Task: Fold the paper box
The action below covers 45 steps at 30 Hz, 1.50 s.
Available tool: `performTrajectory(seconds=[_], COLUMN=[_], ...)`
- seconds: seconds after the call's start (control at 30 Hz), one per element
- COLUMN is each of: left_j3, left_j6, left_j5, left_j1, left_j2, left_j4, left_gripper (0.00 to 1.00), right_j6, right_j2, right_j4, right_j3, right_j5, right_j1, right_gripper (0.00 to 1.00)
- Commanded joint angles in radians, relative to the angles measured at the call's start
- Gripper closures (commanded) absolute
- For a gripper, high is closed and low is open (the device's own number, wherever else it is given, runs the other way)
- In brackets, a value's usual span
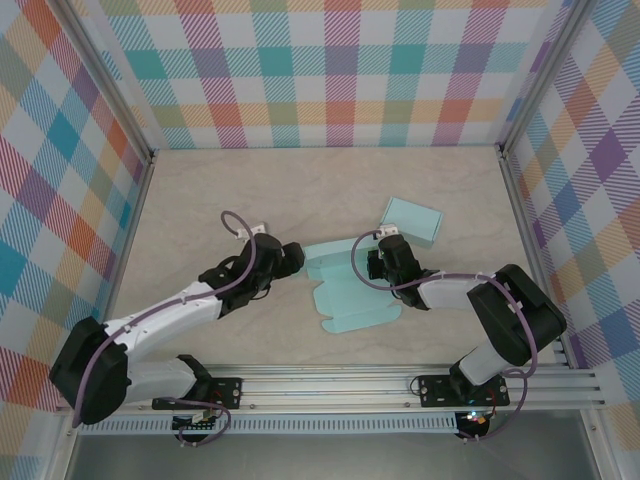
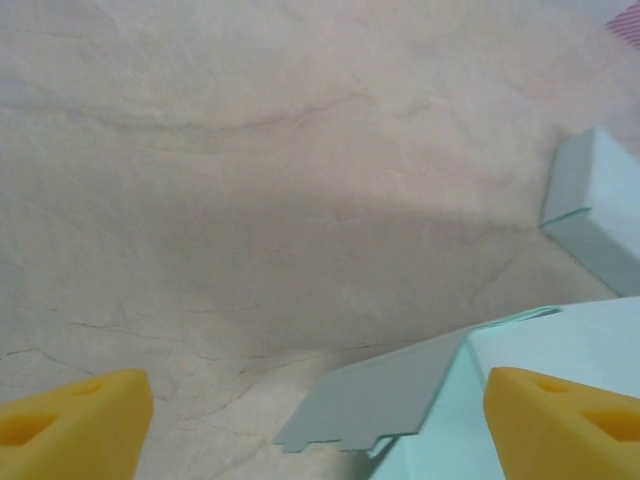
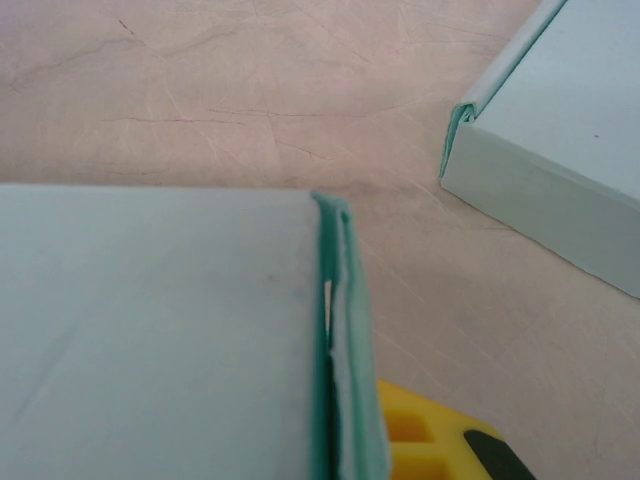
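Near the middle of the table (image 1: 220,200), what was that teal sheet? — dan_r

That was the paper box (image 1: 350,290). It was mostly flat with its flaps spread out, lying between the two arms towards the near edge. — kit

And the hands, holding anything? — dan_r

So the left gripper (image 1: 295,258) sat at the sheet's left edge with its yellow fingers (image 2: 565,420) spread wide and nothing pinched. On its wrist cam a greyish flap poked out between them, and the right-side finger hung over the box's pale panel. The right gripper (image 1: 378,262) was at the opposite edge, squeezed tight on a folded-up side wall. Its cam had the doubled edge of that wall running straight down to one yellow finger (image 3: 425,440) pressed against it. — kit

Anything else on there? — dan_r

One finished box (image 1: 412,222), same teal, was just behind the right gripper with a strip of bare table between it and the sheet. Checked walls (image 1: 330,70) ran round three sides. — kit
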Motion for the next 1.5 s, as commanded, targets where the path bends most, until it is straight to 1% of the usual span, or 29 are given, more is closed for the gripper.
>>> performTrajectory(seconds=[0.0, 0.13, 0.27, 0.4, 0.63, 0.83, 1.0, 1.1, 1.23, 1.33, 1.47], left_j3=[0.0, 0.027, 0.066, 0.11, 0.144, 0.167, 0.167, 0.169, 0.151, 0.121, 0.057], left_j6=[-0.013, 0.016, 0.055, 0.094, 0.113, 0.123, 0.116, 0.108, 0.068, 0.032, -0.017], left_j5=[0.025, 0.031, 0.042, 0.028, 0.001, 0.021, 0.066, 0.065, 0.004, -0.058, -0.113], left_j1=[0.011, 0.009, 0.003, -0.013, -0.028, -0.052, -0.069, -0.083, -0.091, -0.092, -0.095], left_j2=[-0.045, -0.027, 0.041, 0.111, 0.198, 0.26, 0.31, 0.328, 0.306, 0.244, 0.117], left_j4=[0.018, -0.009, -0.029, -0.038, -0.044, -0.018, 0.066, 0.106, 0.108, 0.067, -0.014], left_gripper=[0.11, 0.07, 0.04, 0.03, 0.03, 0.03, 0.02, 0.01, 0.01, 0.0, 0.02], right_j6=[0.009, 0.01, 0.012, 0.014, 0.022, 0.026, 0.031, 0.038, 0.049, 0.054, 0.062], right_j2=[0.006, 0.003, 0.005, 0.003, 0.0, 0.005, 0.011, 0.016, 0.017, 0.018, 0.026], right_j4=[0.038, 0.038, 0.035, 0.036, 0.034, 0.04, 0.043, 0.048, 0.052, 0.055, 0.048], right_j3=[-0.004, -0.006, -0.002, -0.002, -0.002, -0.003, 0.0, 0.0, -0.002, -0.003, 0.002], right_j5=[-0.01, -0.008, -0.014, -0.019, -0.026, -0.034, -0.043, -0.055, -0.055, -0.044, -0.024], right_j1=[0.008, 0.008, 0.008, 0.009, 0.009, 0.008, 0.008, 0.008, 0.008, 0.008, 0.009], right_gripper=[1.0, 1.0, 1.0, 1.0, 1.0, 1.0, 1.0, 1.0, 1.0, 1.0, 1.0])
